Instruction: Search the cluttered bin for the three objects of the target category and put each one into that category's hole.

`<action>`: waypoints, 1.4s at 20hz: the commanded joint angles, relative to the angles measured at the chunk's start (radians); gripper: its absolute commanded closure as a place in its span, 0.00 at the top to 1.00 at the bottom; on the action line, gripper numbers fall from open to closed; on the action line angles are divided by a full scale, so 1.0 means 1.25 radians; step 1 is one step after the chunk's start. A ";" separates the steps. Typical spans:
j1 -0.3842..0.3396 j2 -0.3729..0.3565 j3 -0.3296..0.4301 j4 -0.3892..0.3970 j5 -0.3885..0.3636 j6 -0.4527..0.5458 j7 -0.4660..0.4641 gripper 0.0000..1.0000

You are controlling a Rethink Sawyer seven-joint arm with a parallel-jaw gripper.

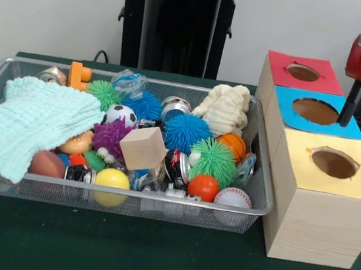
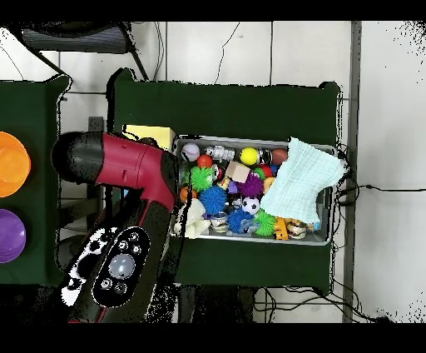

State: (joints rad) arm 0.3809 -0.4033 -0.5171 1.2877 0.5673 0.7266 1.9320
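1. I see a wire mesh bin point(image 1: 251, 207) on the green bench point(image 1: 151, 258), packed with small toys.
2. Balls lie among them: a soccer ball point(image 1: 122, 114), a yellow ball point(image 1: 113, 179), a baseball point(image 1: 233, 197), a basketball point(image 1: 234, 145) and a brown football point(image 1: 47, 164).
3. Spiky balls in blue point(image 1: 186, 131), green point(image 1: 213, 160) and purple point(image 1: 110, 136) sit mid-bin beside a wooden cube point(image 1: 143, 148).
4. A pale mint cloth point(image 1: 25, 124) covers the bin's left end in the front view.
5. Just beside the bin's right end stand three boxes with round holes: red-topped point(image 1: 304, 73), blue-topped point(image 1: 316, 112), yellow-topped point(image 1: 334, 163).
6. The red arm point(image 2: 125, 166) hangs above the boxes in the overhead view; a dark part shows by the blue hole, and I cannot tell the gripper's state.
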 commanded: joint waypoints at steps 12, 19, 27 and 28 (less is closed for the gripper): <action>-0.069 -0.166 0.045 0.259 -0.108 0.000 0.039 1.00; -0.150 -0.233 0.102 0.400 -0.110 -0.094 -0.011 1.00; -0.299 -0.262 0.204 0.510 -0.164 -0.233 -0.099 1.00; -0.323 -0.263 0.220 0.520 -0.177 -0.250 -0.108 1.00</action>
State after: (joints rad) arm 0.0769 -0.7225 -0.4397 1.7215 0.4317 0.5258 1.9320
